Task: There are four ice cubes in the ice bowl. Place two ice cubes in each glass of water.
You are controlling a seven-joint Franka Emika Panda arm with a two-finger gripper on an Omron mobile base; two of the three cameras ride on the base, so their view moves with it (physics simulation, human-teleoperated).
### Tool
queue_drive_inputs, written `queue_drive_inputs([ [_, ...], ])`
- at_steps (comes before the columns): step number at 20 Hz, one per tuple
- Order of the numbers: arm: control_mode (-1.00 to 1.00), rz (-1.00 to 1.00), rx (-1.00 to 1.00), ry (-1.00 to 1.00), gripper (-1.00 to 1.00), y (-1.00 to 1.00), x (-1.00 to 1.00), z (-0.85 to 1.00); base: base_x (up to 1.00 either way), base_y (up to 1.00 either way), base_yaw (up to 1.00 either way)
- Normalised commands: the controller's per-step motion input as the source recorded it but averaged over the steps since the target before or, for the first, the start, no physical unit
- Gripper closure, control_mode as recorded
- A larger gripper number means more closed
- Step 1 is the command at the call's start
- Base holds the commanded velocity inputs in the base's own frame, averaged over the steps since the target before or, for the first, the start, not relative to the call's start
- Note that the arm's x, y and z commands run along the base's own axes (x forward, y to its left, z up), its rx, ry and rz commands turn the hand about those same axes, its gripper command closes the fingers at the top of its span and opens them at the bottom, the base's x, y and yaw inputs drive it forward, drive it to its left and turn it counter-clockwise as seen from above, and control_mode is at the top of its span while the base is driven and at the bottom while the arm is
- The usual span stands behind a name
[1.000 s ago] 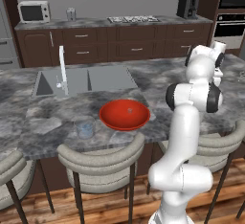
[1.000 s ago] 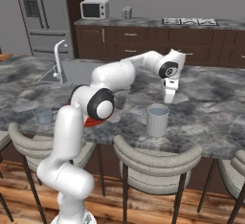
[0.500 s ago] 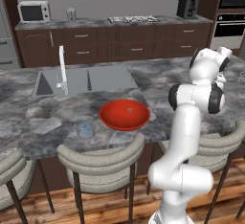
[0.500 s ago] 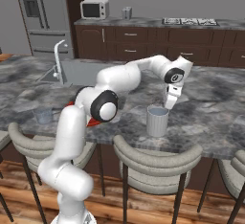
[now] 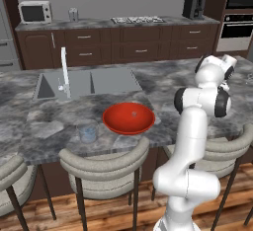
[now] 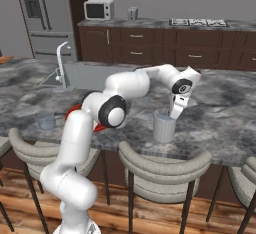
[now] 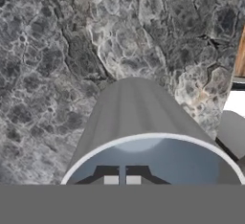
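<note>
Even, flat light falls on my whole kitchen, neither dim nor harsh, with no single lamp to trace it to. My tool (image 6: 175,116) casts almost no shadow on the counter (image 6: 225,128) under it. The red bowl (image 5: 129,118), well off to my tool's side, carries a soft gloss and no hard glare. Both base views look soft and coarse, edges slightly smeared. Below my tool, the glass (image 7: 143,137) shows smooth shading and a pale bluish sheen on its water, while the counter's marbling stays fairly crisp.
</note>
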Motion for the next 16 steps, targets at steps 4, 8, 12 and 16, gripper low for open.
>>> queue_drive_inputs([
  [4, -1.00, -0.02, 0.02, 0.00, -1.00, -0.11, 0.13, -0.03, 0.00, 0.00, 0.00],
  [8, -1.00, 0.00, 0.00, 0.00, -1.00, -0.12, 0.00, 0.00, 0.00, 0.00, 0.00],
  [12, -1.00, 0.00, 0.00, 0.00, -1.00, 0.00, -0.01, 0.13, 0.00, 0.00, 0.00],
  [16, -1.00, 0.00, 0.00, 0.00, -1.00, 0.18, -0.14, 0.44, 0.00, 0.00, 0.00],
])
